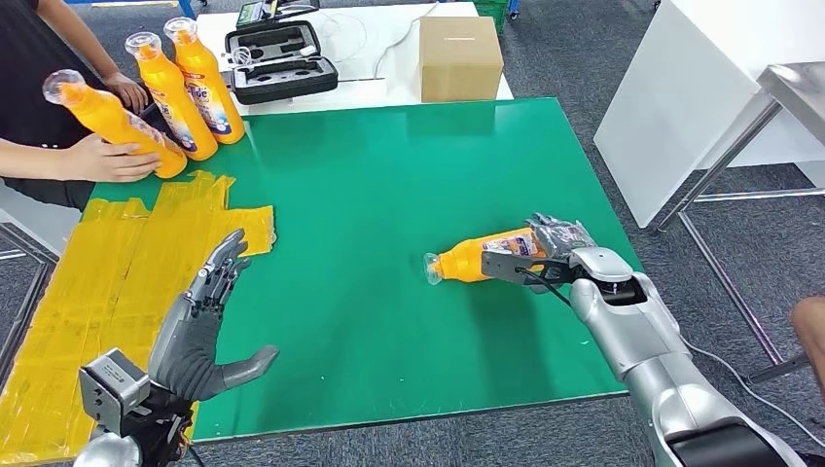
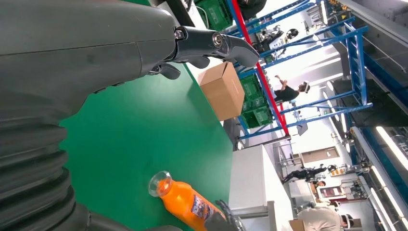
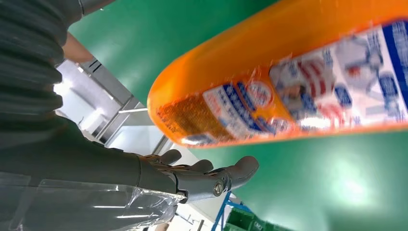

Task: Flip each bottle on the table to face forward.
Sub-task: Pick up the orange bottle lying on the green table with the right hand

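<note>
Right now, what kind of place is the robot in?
Probably a warehouse-like robot test lab: blue metal racking with green crates, people wearing headsets, and a taped green table for practice.

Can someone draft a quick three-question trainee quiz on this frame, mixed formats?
1. True or false: the bottle at the right hand stands upright on the green table.
2. Multiple choice: the left hand is A) holding a bottle, B) open over the table's near left edge, C) resting on the cardboard box.
3. Fill in: a person's hand holds a tilted bottle at the table's far ____ corner.

Key: 1 false, it lies on its side; 2 B; 3 left.
</note>
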Tool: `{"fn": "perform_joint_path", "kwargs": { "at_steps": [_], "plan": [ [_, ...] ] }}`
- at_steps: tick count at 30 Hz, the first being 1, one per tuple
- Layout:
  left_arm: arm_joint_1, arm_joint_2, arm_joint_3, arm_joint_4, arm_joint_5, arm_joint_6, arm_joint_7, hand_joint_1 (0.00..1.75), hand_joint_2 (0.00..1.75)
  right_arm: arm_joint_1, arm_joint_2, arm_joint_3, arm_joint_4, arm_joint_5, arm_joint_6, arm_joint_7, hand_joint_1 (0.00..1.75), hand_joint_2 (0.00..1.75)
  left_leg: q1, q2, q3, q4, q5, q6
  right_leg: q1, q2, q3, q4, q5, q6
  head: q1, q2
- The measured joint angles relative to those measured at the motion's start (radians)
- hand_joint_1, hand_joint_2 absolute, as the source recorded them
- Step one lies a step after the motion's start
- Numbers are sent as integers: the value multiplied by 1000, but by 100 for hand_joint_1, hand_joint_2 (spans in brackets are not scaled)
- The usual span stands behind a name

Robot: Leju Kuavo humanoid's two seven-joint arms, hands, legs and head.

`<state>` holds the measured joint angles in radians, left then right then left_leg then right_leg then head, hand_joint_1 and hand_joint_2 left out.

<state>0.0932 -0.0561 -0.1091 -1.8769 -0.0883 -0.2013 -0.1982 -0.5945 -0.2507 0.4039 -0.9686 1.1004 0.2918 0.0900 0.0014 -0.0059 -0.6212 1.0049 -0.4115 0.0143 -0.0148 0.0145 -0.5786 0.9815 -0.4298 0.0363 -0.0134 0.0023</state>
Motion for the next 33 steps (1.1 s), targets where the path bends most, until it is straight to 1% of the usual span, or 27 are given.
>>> {"fn": "perform_joint_path", "kwargs": {
  "at_steps": [8,10,14,19,22,23,26,27,33],
  "plan": [
    [-1,0,5,0,9,2,-12,0,175,-59,19,51,103,28,14,-13,0,175,0,0,0,0,0,0,0,0,0,0,0,0,0,0],
    [-5,0,7,2,14,1,-14,0,175,-86,26,78,147,60,28,-34,0,175,0,0,0,0,0,0,0,0,0,0,0,0,0,0],
    [-15,0,7,14,20,-1,-18,0,175,-141,38,164,250,123,30,-72,0,175,0,0,1,0,0,0,0,0,0,0,0,0,0,0],
    [-20,0,8,24,21,-1,-21,0,175,-168,47,216,313,136,27,-84,0,175,0,0,1,0,0,0,0,0,0,0,0,0,0,0],
    [-25,0,8,31,21,-1,-25,0,175,-176,54,246,347,147,27,-107,0,175,0,0,1,0,0,0,0,0,0,0,0,0,0,0],
    [-28,0,8,34,21,-1,-27,0,175,-181,58,255,358,149,29,-115,25,175,0,0,1,0,0,0,0,0,0,0,0,0,0,0],
    [-39,0,8,46,21,-2,-29,0,175,-197,69,280,388,148,48,-135,156,175,0,1,1,0,0,0,0,0,0,0,0,0,0,0],
    [-41,0,8,49,21,-3,-29,0,175,-201,71,285,394,147,54,-140,175,175,0,1,1,0,0,0,0,0,0,0,0,0,0,0],
    [-44,0,8,52,21,-4,-29,0,175,-206,73,291,399,145,64,-146,175,175,0,1,1,0,0,0,0,0,0,0,0,0,0,0]
  ]
}}
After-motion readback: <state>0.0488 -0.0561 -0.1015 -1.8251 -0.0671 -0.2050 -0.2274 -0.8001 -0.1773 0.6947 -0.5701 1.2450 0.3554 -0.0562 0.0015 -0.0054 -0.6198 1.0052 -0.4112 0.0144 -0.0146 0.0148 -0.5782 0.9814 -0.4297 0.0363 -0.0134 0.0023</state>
